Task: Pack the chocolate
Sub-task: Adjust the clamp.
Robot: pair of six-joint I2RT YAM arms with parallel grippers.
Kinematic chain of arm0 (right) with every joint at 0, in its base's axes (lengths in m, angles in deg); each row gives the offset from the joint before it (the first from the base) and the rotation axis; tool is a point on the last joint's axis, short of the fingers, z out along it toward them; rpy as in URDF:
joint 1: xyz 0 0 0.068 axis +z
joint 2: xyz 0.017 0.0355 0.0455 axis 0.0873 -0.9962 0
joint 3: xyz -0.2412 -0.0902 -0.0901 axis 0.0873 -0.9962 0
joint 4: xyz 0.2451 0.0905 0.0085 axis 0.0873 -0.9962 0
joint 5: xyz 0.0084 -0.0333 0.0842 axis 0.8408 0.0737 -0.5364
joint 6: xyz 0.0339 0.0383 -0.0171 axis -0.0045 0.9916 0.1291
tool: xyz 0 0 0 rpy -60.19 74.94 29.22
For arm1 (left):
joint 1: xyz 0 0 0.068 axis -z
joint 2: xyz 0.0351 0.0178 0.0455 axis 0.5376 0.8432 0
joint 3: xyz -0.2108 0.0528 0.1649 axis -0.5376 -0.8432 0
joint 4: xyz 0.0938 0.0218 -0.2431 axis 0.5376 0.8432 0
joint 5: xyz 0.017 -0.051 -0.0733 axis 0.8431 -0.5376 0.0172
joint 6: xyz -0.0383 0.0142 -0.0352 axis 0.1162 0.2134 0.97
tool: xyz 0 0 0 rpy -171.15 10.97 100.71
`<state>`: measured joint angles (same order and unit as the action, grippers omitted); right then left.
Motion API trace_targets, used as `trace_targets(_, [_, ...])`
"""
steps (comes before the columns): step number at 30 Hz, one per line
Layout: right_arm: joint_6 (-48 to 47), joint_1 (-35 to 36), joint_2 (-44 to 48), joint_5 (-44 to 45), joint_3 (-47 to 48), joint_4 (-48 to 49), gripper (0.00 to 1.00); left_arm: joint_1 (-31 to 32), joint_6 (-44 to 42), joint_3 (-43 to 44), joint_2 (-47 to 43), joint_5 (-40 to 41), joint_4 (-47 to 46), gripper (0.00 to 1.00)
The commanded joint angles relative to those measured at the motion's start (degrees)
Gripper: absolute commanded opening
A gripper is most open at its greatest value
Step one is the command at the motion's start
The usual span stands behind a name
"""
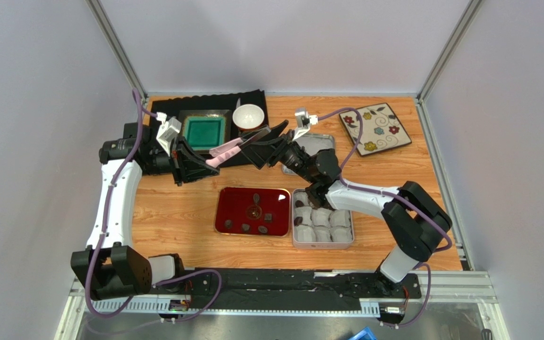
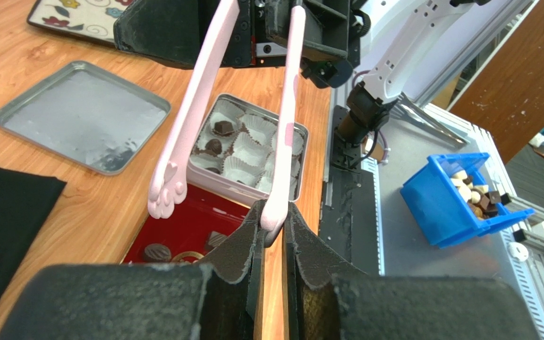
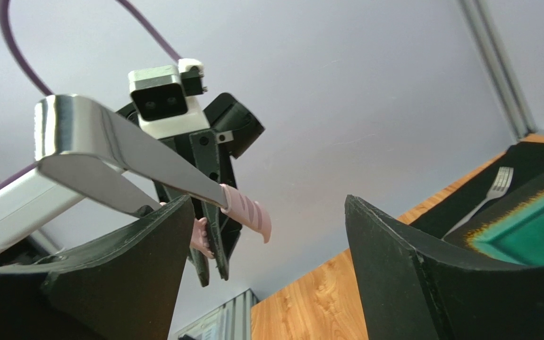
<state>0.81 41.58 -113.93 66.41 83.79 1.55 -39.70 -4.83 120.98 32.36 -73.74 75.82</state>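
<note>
The wooden worktop [image 1: 182, 205] carries a black mat [image 1: 253, 98] at its far left. On the mat are a teal square plate [image 1: 204, 131] and a white bowl [image 1: 248, 115], and a flowered tile [image 1: 375, 129] lies far right. The right arm crosses the far rim of the tin [image 1: 323, 245] and hides part of the loose tin lid [image 2: 83, 117]. A red tray [image 1: 229, 205] sits just beside the tin.

Pink tongs [image 2: 197, 106] hang over the mat's edge. The left tool [image 2: 273, 234] is clenched on one arm of them. The right tool [image 3: 271, 212] is spread wide at their steel end, gripping nothing.

Some chocolate [image 1: 256, 199] lies on the red tray. A few more pieces sit along the tin's left side among white paper cups [image 1: 330, 225].
</note>
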Motion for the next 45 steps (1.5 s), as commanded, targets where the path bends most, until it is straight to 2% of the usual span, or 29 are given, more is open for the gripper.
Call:
trace_targets(1, [3.67,0.08,2.22,-12.45,2.93,15.64,0.80,0.06,0.04,-0.01,-1.22,-13.48,8.06,0.06])
trace_targets(8, [2.54,-0.18,3.62,-25.09,1.95,11.95,0.80,-0.29,1.09,0.61,-2.10,-13.40,7.97,0.06])
trace_targets(13, [-1.06,0.08,5.11,-28.27,2.39,6.07,0.80,-0.47,1.62,1.40,-2.53,-13.48,7.97,0.06])
trace_targets(18, [-9.05,1.48,7.58,-30.64,3.45,-3.33,0.80,-0.47,2.50,2.45,-2.27,-13.48,8.06,0.06])
trace_targets(22, [-10.30,1.75,7.84,-29.87,3.45,-5.28,0.80,-0.38,2.41,2.37,-2.18,-13.48,8.06,0.06])
trace_targets(31, [-7.05,1.75,5.82,-28.98,1.70,0.07,0.78,-0.47,2.42,2.37,-2.54,-13.48,8.06,0.06])
trace_targets(35, [-7.74,1.75,7.40,-30.30,-0.67,-0.36,0.78,-0.64,1.63,2.89,-2.45,-13.48,8.06,0.06])
trace_targets(38, [-9.85,1.40,9.59,-30.74,-2.26,-3.34,0.79,-1.87,1.36,5.70,-1.66,-13.57,8.33,0.06])
trace_targets(41, [-11.17,1.23,11.09,-30.57,-3.31,-6.51,0.79,-3.54,1.80,12.18,-0.17,-13.48,8.41,0.07])
trace_targets(45, [-12.32,1.14,11.45,-29.43,-3.76,-8.01,0.79,-4.16,1.45,14.85,-0.86,-13.57,8.33,0.07])
